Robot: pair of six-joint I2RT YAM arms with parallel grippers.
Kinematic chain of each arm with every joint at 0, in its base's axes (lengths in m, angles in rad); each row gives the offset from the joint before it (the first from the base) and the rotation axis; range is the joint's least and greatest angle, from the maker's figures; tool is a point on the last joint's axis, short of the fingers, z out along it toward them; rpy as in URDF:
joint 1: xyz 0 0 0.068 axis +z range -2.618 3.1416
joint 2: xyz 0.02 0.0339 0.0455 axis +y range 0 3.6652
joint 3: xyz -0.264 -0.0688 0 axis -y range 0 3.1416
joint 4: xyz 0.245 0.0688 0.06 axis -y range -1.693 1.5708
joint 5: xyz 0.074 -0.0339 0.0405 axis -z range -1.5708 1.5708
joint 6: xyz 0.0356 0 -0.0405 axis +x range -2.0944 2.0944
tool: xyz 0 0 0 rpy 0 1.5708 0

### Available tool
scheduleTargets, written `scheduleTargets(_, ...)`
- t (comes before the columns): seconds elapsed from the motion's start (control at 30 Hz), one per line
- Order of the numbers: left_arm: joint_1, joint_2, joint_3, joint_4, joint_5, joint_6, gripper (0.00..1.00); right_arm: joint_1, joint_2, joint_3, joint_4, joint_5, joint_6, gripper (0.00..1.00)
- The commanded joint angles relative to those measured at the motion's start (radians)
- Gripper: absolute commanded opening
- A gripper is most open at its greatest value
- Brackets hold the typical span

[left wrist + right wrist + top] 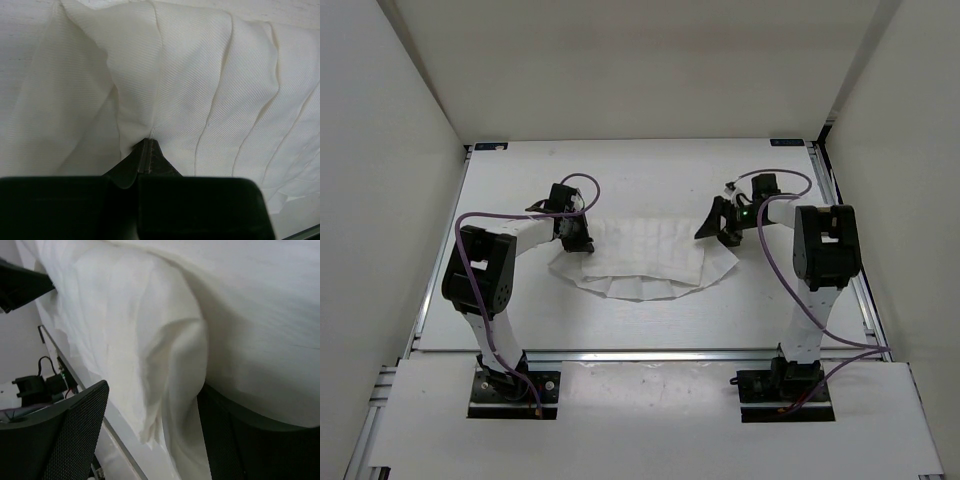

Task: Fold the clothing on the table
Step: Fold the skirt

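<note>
A large flat white rectangular table (650, 320) edged by silver metal rails (650, 355) fills the floor of a bay closed in by plain white walls (380, 150) on the left, right and far sides. The white pleated garment of thin soft fabric (645, 255) lies at the middle of the table, spread sideways between the two arms, with its curved hem towards the arm bases and its long creases running across it. The left gripper (147, 150) sits low at the garment's left end. Its jaws are pressed together on a gathered ridge of the cloth, and the fabric fans out from that pinch in folds. The right gripper (718, 228) is at the garment's right end with its dark textured fingers (75, 435) spread wide. A loose bulge of the cloth lies in the gap between them, close against the right finger and apart from the left one, and nothing is clamped.
</note>
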Motion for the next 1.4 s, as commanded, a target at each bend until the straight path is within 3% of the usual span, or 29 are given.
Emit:
scheduleTargets(0.0, 0.008, -0.009, -0.016, -0.026, -0.037, 0.003, 0.00, 0.042, -0.025, -0.054, 0.062, -0.049, 0.012, 0.76)
scheduleTargets(0.13, -0.004, -0.006, -0.013, -0.023, -0.040, 0.002, 0.00, 0.105, -0.030, -0.080, 0.013, -0.050, 0.008, 0.63)
scheduleTargets(0.17, -0.007, -0.010, -0.017, -0.028, -0.038, 0.000, 0.00, 0.122, -0.035, -0.092, 0.019, -0.040, 0.013, 0.49)
scheduleTargets(0.2, -0.013, -0.007, -0.019, -0.026, -0.037, 0.003, 0.00, 0.131, -0.038, -0.103, 0.020, -0.035, 0.031, 0.23)
scheduleTargets(0.27, -0.019, -0.007, -0.028, -0.025, -0.030, -0.006, 0.00, 0.134, -0.068, -0.129, 0.020, 0.015, 0.048, 0.00)
scheduleTargets(0.37, -0.036, -0.015, -0.016, -0.003, 0.029, -0.007, 0.00, 0.082, -0.093, -0.140, 0.010, 0.052, 0.036, 0.00)
scheduleTargets(0.43, -0.033, -0.041, 0.000, 0.024, 0.091, -0.039, 0.19, 0.041, -0.091, -0.131, -0.042, 0.057, 0.010, 0.00)
scheduleTargets(0.47, -0.016, -0.056, 0.021, 0.035, 0.138, -0.065, 0.44, 0.013, -0.090, -0.122, -0.055, 0.068, 0.005, 0.00)
scheduleTargets(0.5, 0.007, -0.065, 0.035, 0.037, 0.184, -0.075, 0.49, -0.007, -0.094, -0.122, -0.078, 0.068, -0.008, 0.00)
scheduleTargets(0.67, 0.114, -0.088, 0.174, -0.029, 0.184, -0.071, 0.47, -0.052, -0.087, -0.111, -0.171, 0.106, -0.085, 0.00)
scheduleTargets(0.8, 0.117, -0.049, 0.205, -0.091, -0.001, 0.026, 0.41, -0.053, -0.090, -0.123, -0.207, 0.117, -0.119, 0.00)
scheduleTargets(1.17, -0.059, 0.024, 0.113, -0.069, -0.233, 0.109, 0.41, -0.090, -0.116, -0.106, -0.274, 0.138, -0.142, 0.00)
scheduleTargets(1.37, -0.156, -0.010, -0.002, -0.046, -0.221, 0.103, 0.41, -0.142, -0.148, -0.086, -0.355, 0.227, -0.162, 0.00)
